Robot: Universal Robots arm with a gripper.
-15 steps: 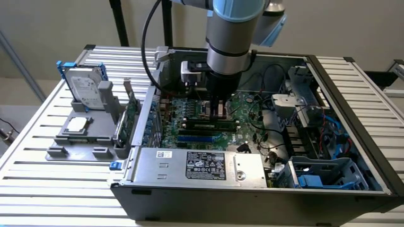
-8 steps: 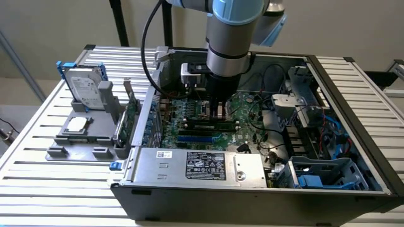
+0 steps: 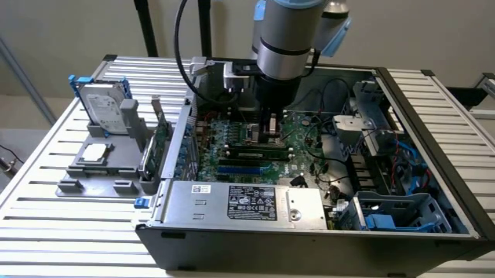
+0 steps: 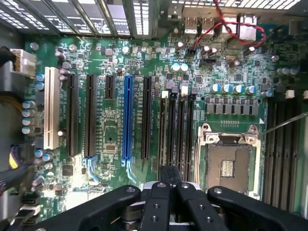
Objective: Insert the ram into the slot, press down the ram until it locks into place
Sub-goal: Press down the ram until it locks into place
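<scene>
Slatted aluminium table [image 3: 46,174] carries an open PC case [image 3: 325,243]. Plain beige wall [image 3: 69,29] behind the table, even diffuse light. Black upright posts [image 3: 145,26] rise at the table's far edge. Pale floor [image 3: 19,145] beside the table, toward the exterior view's left.
</scene>
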